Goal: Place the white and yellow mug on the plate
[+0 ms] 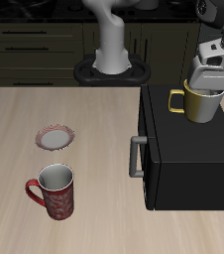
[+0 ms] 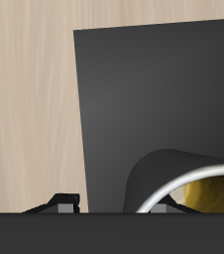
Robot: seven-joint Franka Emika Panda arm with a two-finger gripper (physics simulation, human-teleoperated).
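Observation:
The white and yellow mug [image 1: 202,103] stands upright on top of a black box [image 1: 188,149] at the table's side. Its handle points toward the table's middle. My gripper [image 1: 205,87] hangs right over the mug's rim, its fingers apart and open. In the wrist view the mug [image 2: 188,189] shows its pale rim and gold inside, and my gripper [image 2: 112,204] has the rim's near wall between its fingers. The plate [image 1: 56,137], white with a reddish-pink rim, lies on the table, well away from the box and the gripper.
A dark red patterned mug [image 1: 55,190] stands near the table's front edge, in front of the plate. The black box has a grey handle [image 1: 136,156] on the side facing the plate. The robot's base [image 1: 112,62] stands at the back.

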